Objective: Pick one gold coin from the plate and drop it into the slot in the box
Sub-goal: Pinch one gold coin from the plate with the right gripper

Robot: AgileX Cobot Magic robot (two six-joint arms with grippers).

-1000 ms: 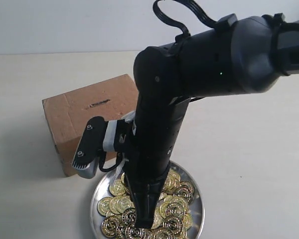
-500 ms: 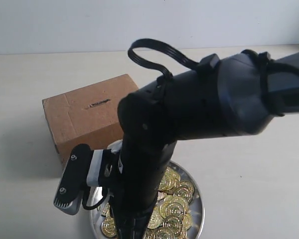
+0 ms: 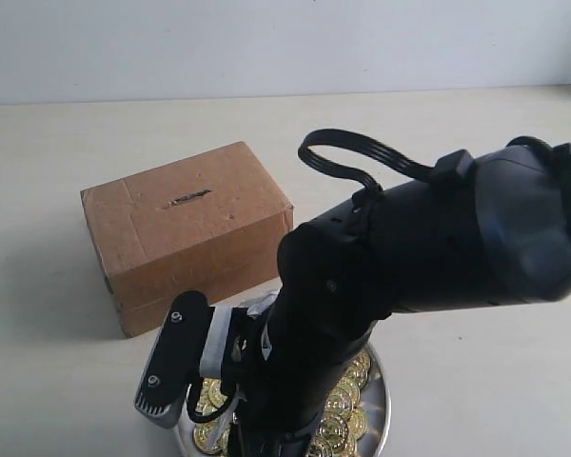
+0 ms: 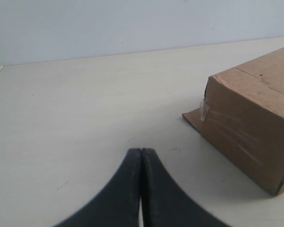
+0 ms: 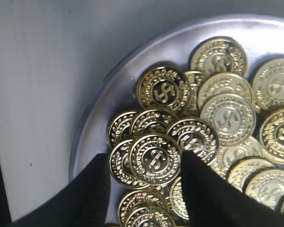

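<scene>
Here the plate (image 5: 132,61) holds heaped gold coins (image 5: 227,113); the right tool (image 5: 144,163), spread open, straddles one coin (image 5: 154,158) near the plate's rim. The box (image 3: 186,228), slot (image 3: 188,198) on top, stands just beside the plate; the left tool (image 4: 141,158) is closed, empty.

Lab-style pale tabletop (image 3: 476,124), plain white wall (image 3: 266,38)

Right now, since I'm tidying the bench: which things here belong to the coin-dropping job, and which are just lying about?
Belong: plate, gold coins, box, slot in its top, right hand open over the coins.
Idle: left hand, shut, near the box; the table.
</scene>
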